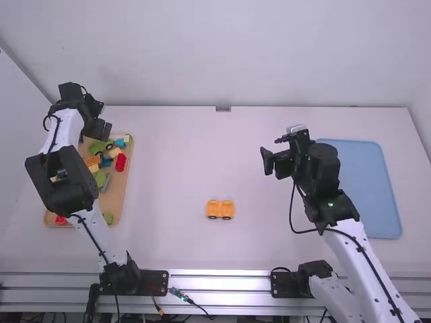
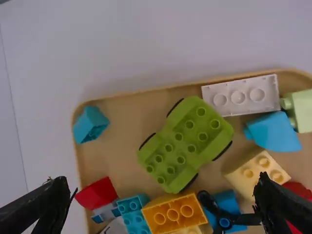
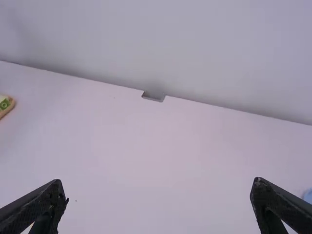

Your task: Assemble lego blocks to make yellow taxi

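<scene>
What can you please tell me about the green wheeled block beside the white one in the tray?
The green wheeled block looks like hard plastic, with two studded sections, a narrower waist and black wheels at its sides. It sits studs up in the tray, between the white block and the orange block; whether it touches either is unclear. Nothing grips it.

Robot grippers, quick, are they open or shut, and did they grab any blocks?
Left gripper: open, empty, over the wooden tray.
Right gripper: open, empty.

Open lane between orange blocks (image 1: pixel 213 208) and crowded tray (image 1: pixel 120 192).
</scene>
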Robot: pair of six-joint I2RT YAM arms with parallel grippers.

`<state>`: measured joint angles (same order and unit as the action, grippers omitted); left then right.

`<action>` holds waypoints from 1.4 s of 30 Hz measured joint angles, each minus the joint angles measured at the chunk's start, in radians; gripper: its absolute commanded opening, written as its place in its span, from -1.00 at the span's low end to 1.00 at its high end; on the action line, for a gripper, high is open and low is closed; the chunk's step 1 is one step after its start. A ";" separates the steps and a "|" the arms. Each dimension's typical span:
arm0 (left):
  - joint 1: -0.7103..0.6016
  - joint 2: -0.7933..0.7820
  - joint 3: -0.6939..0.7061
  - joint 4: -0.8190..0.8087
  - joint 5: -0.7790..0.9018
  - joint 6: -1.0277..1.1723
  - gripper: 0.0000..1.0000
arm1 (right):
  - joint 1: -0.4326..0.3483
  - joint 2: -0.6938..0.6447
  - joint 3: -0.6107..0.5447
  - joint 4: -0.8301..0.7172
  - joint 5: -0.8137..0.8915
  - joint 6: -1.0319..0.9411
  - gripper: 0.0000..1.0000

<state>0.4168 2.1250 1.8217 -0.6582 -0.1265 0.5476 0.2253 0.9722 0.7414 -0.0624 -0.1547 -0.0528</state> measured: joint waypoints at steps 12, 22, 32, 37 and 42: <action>-0.015 0.000 0.000 -0.138 0.060 0.006 0.98 | -0.053 0.000 0.000 0.021 0.000 0.000 0.99; -0.016 0.000 0.000 -0.094 0.104 0.293 0.89 | -0.069 0.000 0.000 -0.017 0.000 -0.002 0.99; -0.013 0.003 -0.072 0.009 0.158 0.476 0.63 | -0.069 0.000 0.000 -0.019 0.000 0.000 0.99; 0.001 0.013 -0.116 0.058 0.192 0.516 0.59 | -0.065 0.000 0.000 -0.005 -0.003 -0.001 0.99; 0.005 0.013 -0.169 0.101 0.205 0.542 0.54 | -0.037 0.000 0.000 -0.001 -0.003 -0.002 0.99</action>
<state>0.4217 2.1384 1.6527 -0.5568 0.0788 1.0901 0.1886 0.9722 0.7414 -0.0631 -0.1574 -0.0547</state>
